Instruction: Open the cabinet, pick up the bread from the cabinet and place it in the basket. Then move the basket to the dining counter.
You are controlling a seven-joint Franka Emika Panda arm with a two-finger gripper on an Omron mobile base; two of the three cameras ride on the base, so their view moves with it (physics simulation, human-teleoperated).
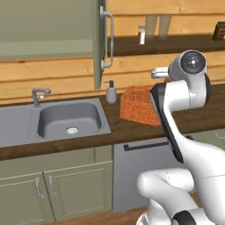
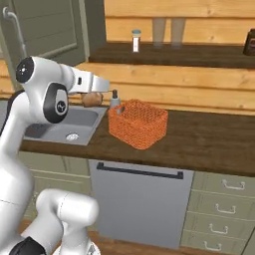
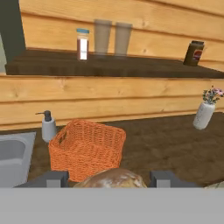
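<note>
Left base view: a kitchen wall of pale wood planks over a dark wood counter (image 1: pixel 206 118) with a grey sink (image 1: pixel 70 119) at 9 o'clock. The cabinet (image 1: pixel 99 44) at 12 o'clock stands open, its door edge-on, so that step looks done. The basket (image 1: pixel 138 105) sits on the counter at centre, a soap bottle (image 1: pixel 111 92) just beside it at its 10 o'clock.

Right base view: the gripper (image 2: pixel 92 98) reaches out from 9 o'clock holding the bread (image 2: pixel 91 99), near the basket at its 9 o'clock and not yet over it.

Hand view: the bread fills the gap between the fingertips (image 3: pixel 56 177) at 6 o'clock, so the fingers look clamped on it. The basket lies ahead, with nothing visible inside it. A shelf (image 3: pixel 109 66) carries a jar (image 3: pixel 82 43); a flower vase (image 3: pixel 204 113) stands at 3 o'clock. Dropping the bread in and carrying the basket to the dining counter remain.
</note>
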